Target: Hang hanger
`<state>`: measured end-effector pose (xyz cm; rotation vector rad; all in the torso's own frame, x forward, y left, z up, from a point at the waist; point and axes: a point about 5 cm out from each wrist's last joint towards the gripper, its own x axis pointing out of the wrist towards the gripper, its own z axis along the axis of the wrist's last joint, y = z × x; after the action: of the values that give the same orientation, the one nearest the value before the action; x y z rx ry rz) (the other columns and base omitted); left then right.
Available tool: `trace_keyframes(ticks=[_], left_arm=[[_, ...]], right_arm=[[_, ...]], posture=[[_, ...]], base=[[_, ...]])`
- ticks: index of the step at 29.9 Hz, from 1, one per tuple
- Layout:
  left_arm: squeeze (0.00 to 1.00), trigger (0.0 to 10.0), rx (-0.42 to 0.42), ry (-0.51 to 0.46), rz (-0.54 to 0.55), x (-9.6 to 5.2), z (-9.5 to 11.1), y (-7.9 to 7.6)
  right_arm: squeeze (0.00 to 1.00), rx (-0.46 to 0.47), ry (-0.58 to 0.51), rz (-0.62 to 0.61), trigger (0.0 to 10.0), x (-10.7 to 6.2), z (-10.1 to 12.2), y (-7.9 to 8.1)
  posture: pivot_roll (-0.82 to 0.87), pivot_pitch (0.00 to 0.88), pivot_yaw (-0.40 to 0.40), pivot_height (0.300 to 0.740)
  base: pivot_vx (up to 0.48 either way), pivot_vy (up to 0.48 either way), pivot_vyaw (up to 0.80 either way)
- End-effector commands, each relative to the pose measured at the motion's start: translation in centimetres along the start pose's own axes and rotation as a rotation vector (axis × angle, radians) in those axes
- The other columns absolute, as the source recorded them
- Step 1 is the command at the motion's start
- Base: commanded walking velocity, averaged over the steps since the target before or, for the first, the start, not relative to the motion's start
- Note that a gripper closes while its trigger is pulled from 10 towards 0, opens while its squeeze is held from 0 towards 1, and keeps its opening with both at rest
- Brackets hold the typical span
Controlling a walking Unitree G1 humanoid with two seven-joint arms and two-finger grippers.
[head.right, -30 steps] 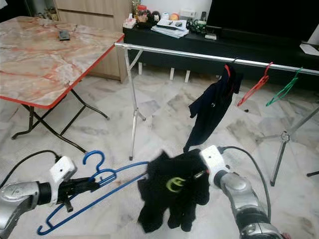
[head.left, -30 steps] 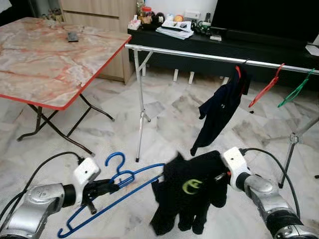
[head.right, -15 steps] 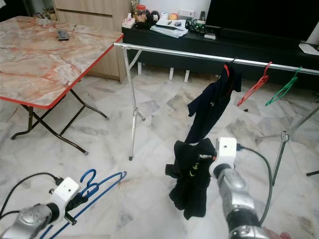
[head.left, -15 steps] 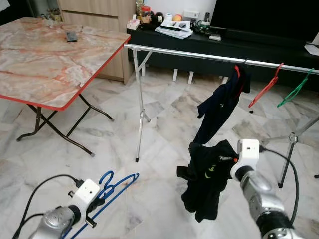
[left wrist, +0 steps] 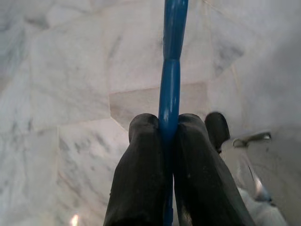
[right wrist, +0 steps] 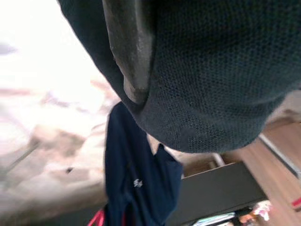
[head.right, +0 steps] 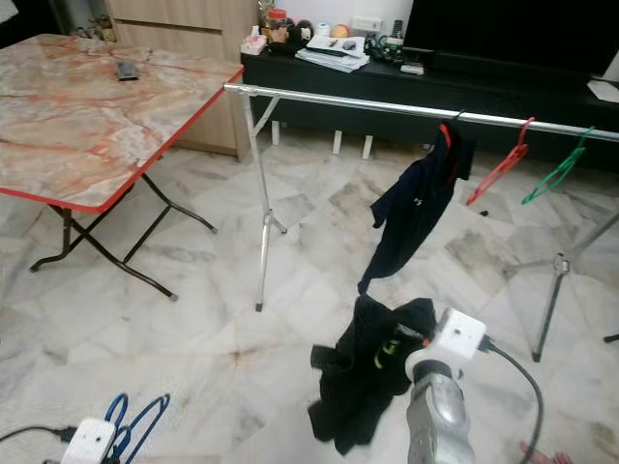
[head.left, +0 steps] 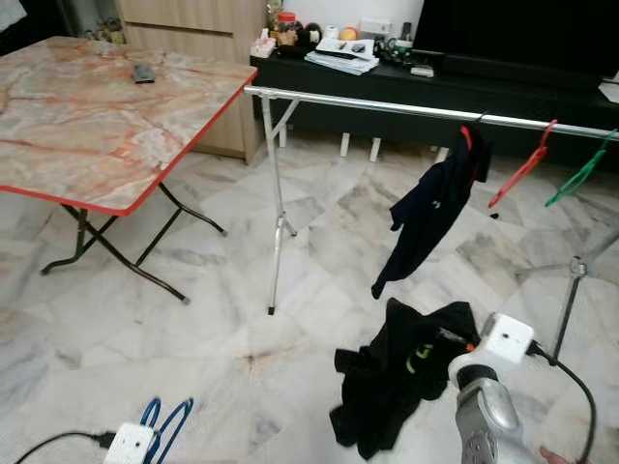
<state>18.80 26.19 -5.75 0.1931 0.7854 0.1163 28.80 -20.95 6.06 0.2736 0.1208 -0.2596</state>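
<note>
Gripping the blue hanger (left wrist: 170,84) low over the floor, your left gripper (left wrist: 170,141) is clamped shut; your right gripper (head.left: 462,340) holds a black garment (head.left: 397,372) below the rail (head.left: 387,105).

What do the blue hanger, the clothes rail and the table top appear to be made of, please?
Blue hanger: probably plastic, smooth and slightly glossy.
Clothes rail: metal tube, silvery with bright highlights.
Table top: marble-patterned surface with pink veins and a red edge, possibly laminate.

The blue hanger (head.left: 162,425) is cut off by the frame's bottom edge beside the left arm. The black garment (head.left: 401,372) hides one of the right gripper's fingertips.
</note>
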Motion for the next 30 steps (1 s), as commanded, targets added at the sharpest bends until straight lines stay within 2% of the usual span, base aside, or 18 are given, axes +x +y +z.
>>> trace_keyframes(ticks=[1, 4, 6, 8, 11, 14, 17, 20, 24, 30], left_arm=[[0.00, 10.0, -0.076, 0.020, 0.044, -0.3, -0.9, 0.2], [0.00, 10.0, -0.047, 0.053, 0.031, -0.4, -1.7, -0.3], [0.00, 10.0, -0.047, 0.066, 0.029, -0.5, -2.0, -0.3], [0.00, 10.0, -0.077, 0.077, 0.045, -0.6, -2.4, -0.2], [0.00, 10.0, -0.113, 0.073, 0.055, -0.7, -2.6, -0.2], [0.00, 10.0, -0.166, 0.082, 0.069, -0.9, -3.2, -0.3], [0.00, 10.0, -0.138, 0.086, 0.041, -1.0, -3.4, -0.7], [0.00, 10.0, -0.149, 0.088, 0.041, -1.0, -3.4, -0.9], [0.00, 10.0, -0.154, 0.085, 0.031, -1.0, -3.4, -1.2], [0.00, 10.0, -0.127, 0.092, -0.001, -0.9, -3.4, -1.5]], right_arm=[[0.00, -0.030, -0.076, 0.002, 0.0, -0.5, 1.7, 0.1], [0.00, -0.109, -0.140, 0.029, 0.0, -1.3, 3.1, 0.4], [0.00, -0.128, -0.152, 0.028, 0.0, -1.5, 3.3, 0.5], [0.00, -0.167, -0.163, 0.006, 10.0, -2.1, 3.6, 0.5], [0.00, -0.216, -0.196, -0.008, 10.0, -3.0, 3.8, 0.6], [0.00, -0.172, -0.159, -0.057, 10.0, -4.2, 2.9, 0.3], [0.00, -0.177, -0.147, -0.060, 10.0, -4.3, 2.7, 0.2], [0.00, -0.142, -0.152, -0.061, 10.0, -4.1, 3.0, 0.5], [0.00, -0.143, -0.148, -0.065, 10.0, -4.1, 3.0, 0.7], [0.00, -0.126, -0.143, -0.083, 10.0, -4.3, 2.7, 0.8]], posture=[[0.05, 0.063, -0.018, 0.740], [0.04, 0.054, -0.013, 0.740], [0.04, 0.051, -0.012, 0.740], [0.04, 0.042, -0.009, 0.740], [0.04, 0.036, -0.009, 0.740], [0.04, 0.008, -0.010, 0.740], [0.04, 0.000, -0.013, 0.740], [0.04, 0.000, -0.011, 0.740], [0.04, 0.000, -0.010, 0.740], [0.04, 0.000, 0.008, 0.740]], base=[[0.000, 0.000, 0.00], [0.000, 0.000, 0.00], [0.000, 0.000, 0.00], [0.000, 0.000, 0.00], [0.000, 0.000, 0.00], [0.000, 0.000, 0.00], [0.000, 0.000, 0.00], [0.000, 0.000, 0.00], [0.000, 0.000, 0.00], [0.000, 0.000, 0.00]])
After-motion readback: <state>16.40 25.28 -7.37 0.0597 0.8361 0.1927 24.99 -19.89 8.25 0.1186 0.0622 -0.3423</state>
